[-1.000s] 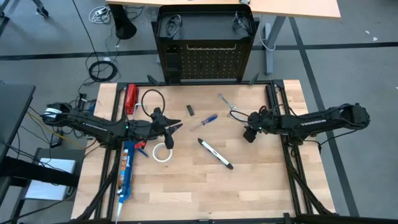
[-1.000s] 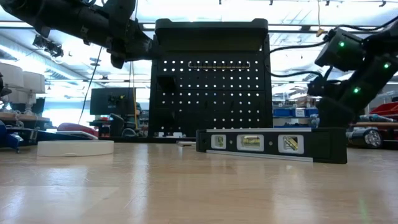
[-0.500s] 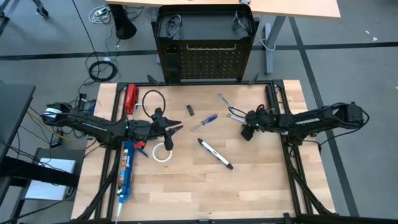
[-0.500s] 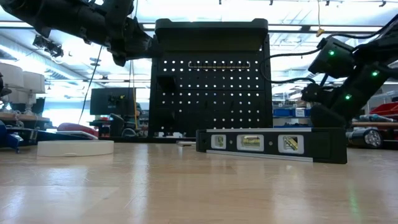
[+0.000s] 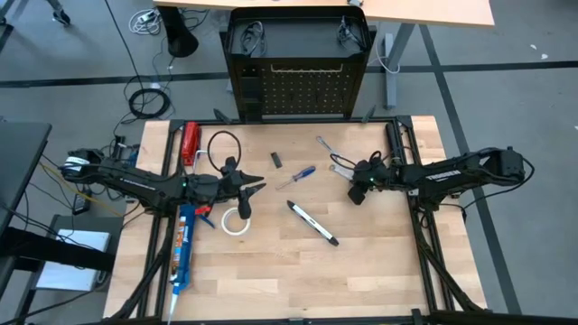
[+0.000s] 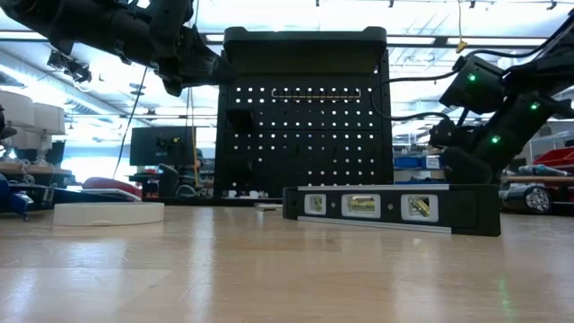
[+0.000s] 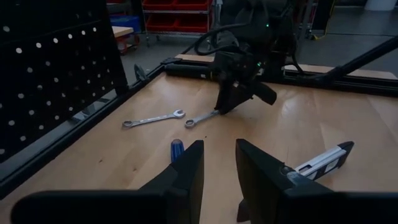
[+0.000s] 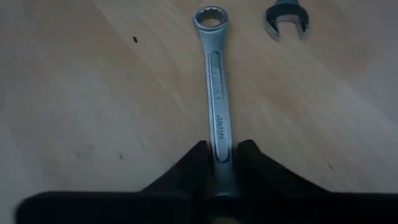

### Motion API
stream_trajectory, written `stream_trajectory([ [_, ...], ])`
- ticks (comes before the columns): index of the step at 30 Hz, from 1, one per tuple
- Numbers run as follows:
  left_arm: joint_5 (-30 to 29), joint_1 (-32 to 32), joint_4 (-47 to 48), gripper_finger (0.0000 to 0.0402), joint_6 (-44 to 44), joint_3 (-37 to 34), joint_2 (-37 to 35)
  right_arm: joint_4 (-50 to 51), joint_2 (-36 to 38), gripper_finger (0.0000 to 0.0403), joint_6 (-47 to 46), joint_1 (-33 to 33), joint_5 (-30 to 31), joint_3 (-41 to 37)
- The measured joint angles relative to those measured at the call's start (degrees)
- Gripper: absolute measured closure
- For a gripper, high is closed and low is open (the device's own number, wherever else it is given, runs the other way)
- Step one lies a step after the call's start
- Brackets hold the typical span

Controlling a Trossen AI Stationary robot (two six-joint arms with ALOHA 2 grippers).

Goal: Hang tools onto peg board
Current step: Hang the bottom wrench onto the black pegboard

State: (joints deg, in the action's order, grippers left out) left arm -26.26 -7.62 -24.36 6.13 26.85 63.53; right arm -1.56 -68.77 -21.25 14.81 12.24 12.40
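Observation:
Two silver wrenches (image 5: pixel 325 144) (image 5: pixel 341 169) lie flat on the wooden table before the black peg board (image 5: pixel 302 86). My right gripper (image 5: pixel 355 178) is closing on the nearer wrench (image 8: pixel 214 81). Its ring end (image 8: pixel 209 18) points away from the fingers. A blue-handled screwdriver (image 5: pixel 296 176), a white tape roll (image 5: pixel 237 222) and a black-and-white bar-shaped tool (image 5: pixel 312 223) also lie on the table. My left gripper (image 7: pixel 219 168) hovers open above the tape roll, holding nothing. My right gripper has the wrench's shaft (image 8: pixel 219 146) between its two fingers, one by each long edge, on the half away from the ring end. The fingers slant down from the table's right side, in line with the shaft. The wrench still lies on the tabletop.
A red-handled tool (image 5: pixel 190 143) and a long blue caulking gun (image 5: pixel 183 253) lie along the table's left side. A small black piece (image 5: pixel 277 160) lies near the screwdriver. Black frame rails (image 5: pixel 402 144) run along the table's left and right edges.
My right gripper has sunk and gone a little toward the table's left edge, coming down onto the nearer wrench. The wrench has stayed where it lay.

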Motion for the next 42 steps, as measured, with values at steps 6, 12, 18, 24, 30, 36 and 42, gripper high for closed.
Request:
stream_trajectory([
  [6, 0.0, 0.0, 0.1, 0.0303, 0.0, 0.0, 0.0, -4.0, 0.2, 0.0393, 0.8, -0.1, -2.7, -0.2],
  [12, 0.0, 0.0, 0.1, 0.0303, 0.0, 0.0, 0.0, -2.7, 1.4, 0.0400, 1.9, -0.1, -3.2, 1.8],
  [18, 0.0, 0.0, 0.0, 0.0303, 0.1, 0.0, 0.0, -0.6, 1.6, 0.0401, 3.4, -0.2, -3.5, 5.9],
  [24, 0.0, 0.0, -0.1, 0.0303, 0.1, 0.0, 0.0, 3.0, 1.8, 0.0401, 4.1, -0.2, -3.4, 9.5],
  [30, -1.3, 0.0, 1.9, 0.0303, -1.0, 1.7, -2.3, 7.3, 1.9, 0.0384, 1.6, -2.0, -4.0, 15.0],
  [36, -1.4, 0.0, 6.8, 0.0303, -2.5, 5.9, -3.5, 15.1, 2.0, 0.0324, 1.0, -4.0, -2.7, 21.4],
  [42, -1.7, 0.0, 17.2, 0.0303, -1.0, 10.3, -3.5, 22.2, -0.5, 0.0274, -7.2, -4.9, -2.7, 22.3],
])
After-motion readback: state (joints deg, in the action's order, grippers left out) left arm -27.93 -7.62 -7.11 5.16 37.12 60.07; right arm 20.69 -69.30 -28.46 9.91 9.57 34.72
